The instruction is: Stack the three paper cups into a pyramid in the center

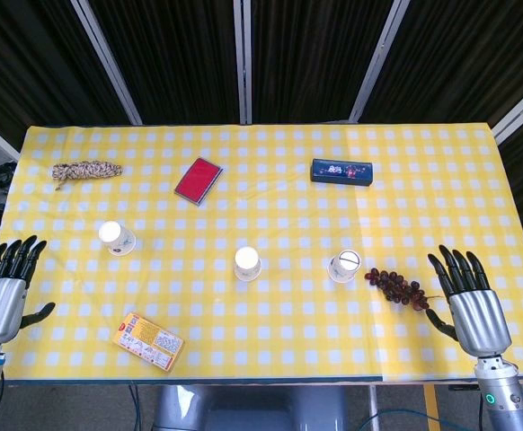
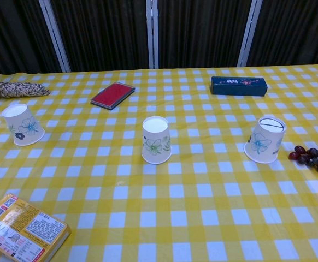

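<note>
Three paper cups sit upside down in a row across the table (image 1: pixel 270 180), well apart from each other, none stacked. Taking the table centre as the clock hub: middle cup (image 1: pixel 247 263) approx at centre, slightly toward 6; left cup (image 1: pixel 117 238) at 9; right cup (image 1: pixel 343 266) at 3. Chest view shows floral print on all three: left cup (image 2: pixel 22 124) and right cup (image 2: pixel 265 139) lean a bit, middle cup (image 2: pixel 156 140) stands straight.

Left hand (image 1: pixel 3 292) at approx 8, over the table's left edge, fingers straight and apart, thumb out to the side, holding nothing. Right hand (image 1: pixel 468 301) at approx 4, near the right edge, fingers likewise spread, nothing in it. Neither hand touches a cup.

Other items: grapes (image 1: pixel 396 286) just beside right cup, on its 3 side; dark blue box (image 1: pixel 341 171) at 1; red card case (image 1: pixel 199 180) at 11; rope bundle (image 1: pixel 84 171) at 10; yellow-orange packet (image 1: pixel 151 341) at 7, near front edge.
</note>
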Robot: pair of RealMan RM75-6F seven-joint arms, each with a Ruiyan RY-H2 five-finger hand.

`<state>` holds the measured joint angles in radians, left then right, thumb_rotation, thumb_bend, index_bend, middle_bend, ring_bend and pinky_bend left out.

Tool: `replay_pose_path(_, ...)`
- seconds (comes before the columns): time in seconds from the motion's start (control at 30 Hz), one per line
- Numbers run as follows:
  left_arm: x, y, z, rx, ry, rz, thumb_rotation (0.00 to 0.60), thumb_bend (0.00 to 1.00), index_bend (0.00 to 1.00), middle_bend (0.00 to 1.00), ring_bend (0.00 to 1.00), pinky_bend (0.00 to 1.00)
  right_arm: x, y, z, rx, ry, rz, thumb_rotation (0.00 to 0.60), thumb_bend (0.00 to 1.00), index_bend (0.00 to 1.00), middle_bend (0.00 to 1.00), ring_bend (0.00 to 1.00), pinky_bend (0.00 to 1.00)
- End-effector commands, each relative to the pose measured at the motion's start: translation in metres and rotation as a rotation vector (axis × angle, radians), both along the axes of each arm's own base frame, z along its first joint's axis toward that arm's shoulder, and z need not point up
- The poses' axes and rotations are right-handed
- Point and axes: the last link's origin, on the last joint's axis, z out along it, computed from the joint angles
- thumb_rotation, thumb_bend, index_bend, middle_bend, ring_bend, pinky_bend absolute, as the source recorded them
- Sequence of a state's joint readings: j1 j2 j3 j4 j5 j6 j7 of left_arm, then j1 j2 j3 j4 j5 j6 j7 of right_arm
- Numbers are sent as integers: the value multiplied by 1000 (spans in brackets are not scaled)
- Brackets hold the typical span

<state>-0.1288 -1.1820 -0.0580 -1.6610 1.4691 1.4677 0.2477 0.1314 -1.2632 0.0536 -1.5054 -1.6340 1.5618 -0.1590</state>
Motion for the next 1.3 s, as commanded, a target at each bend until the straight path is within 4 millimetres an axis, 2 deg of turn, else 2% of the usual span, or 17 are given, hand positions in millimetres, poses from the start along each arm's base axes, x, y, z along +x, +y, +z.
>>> replay_pose_path(0.03,0,0,0,1,-1,0,600,150,0,0,0,0,0,0,0,-1,0,3,600,91,21,0,0,0)
replay_pose_path(0.5,-1,5,2,-8,-16,1,600,150,0,0,0,0,-1,-1,-1,4,-4,-4,600,90,23,0,0,0)
replay_pose_path(0.63,-1,25,6,-4,-50,18,600,149,12,0,0,0,-3,-3,0,8,-8,-11,600,91,23,0,0,0)
replay_pose_path(0.77,-1,53,12,-3,-40,36,600,152,140,0,0,0,-3,-3,0,11,-12,-13,600,90,24,0,0,0)
replay_pose_path(0.9,-2,75,11,-20,-28,56,600,181,228,0,0,0,-2,-3,1,10,-16,-9,600,90,24,0,0,0)
replay_pose_path(1.07,-4,108,3,-80,-26,101,600,207,287,0,0,0,-3,-4,3,4,-26,-16,600,90,24,0,0,0)
replay_pose_path(1.3,-2,138,-12,-155,-22,138,600,223,331,0,0,0,-5,-6,4,8,-30,-23,600,90,26,0,0,0)
